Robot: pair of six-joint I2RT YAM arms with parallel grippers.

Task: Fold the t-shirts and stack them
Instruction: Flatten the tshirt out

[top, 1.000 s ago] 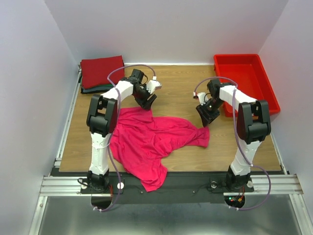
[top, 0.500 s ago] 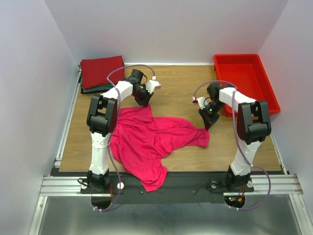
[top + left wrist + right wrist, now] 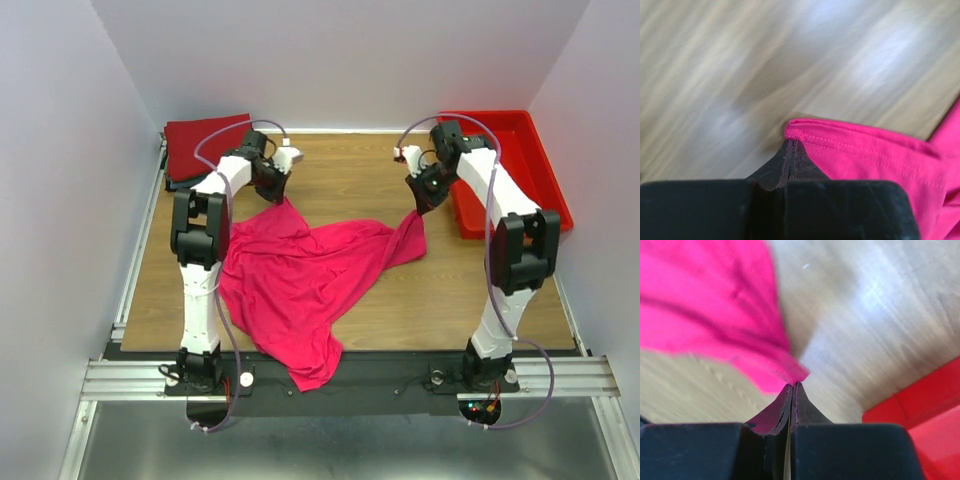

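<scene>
A bright pink t-shirt (image 3: 300, 285) lies crumpled on the wooden table, its near part hanging over the front edge. My left gripper (image 3: 277, 195) is shut on the shirt's far-left corner, where a stitched hem (image 3: 860, 145) sits at the fingertips. My right gripper (image 3: 420, 205) is shut on the shirt's far-right corner (image 3: 790, 372), lifted off the wood. Both pinched corners are pulled toward the back, the right one also up. A folded dark red t-shirt (image 3: 205, 145) tops a stack at the back left, with darker folded cloth (image 3: 178, 184) peeking out under it.
A red plastic bin (image 3: 505, 165) stands at the back right, close beside my right arm; its corner (image 3: 920, 410) shows in the right wrist view. Bare wood (image 3: 350, 180) lies between the two grippers. White walls close in the table on three sides.
Both grippers went from open to shut on the pink shirt's far corners, then moved toward the back, the right also up, drawing the cloth out.
</scene>
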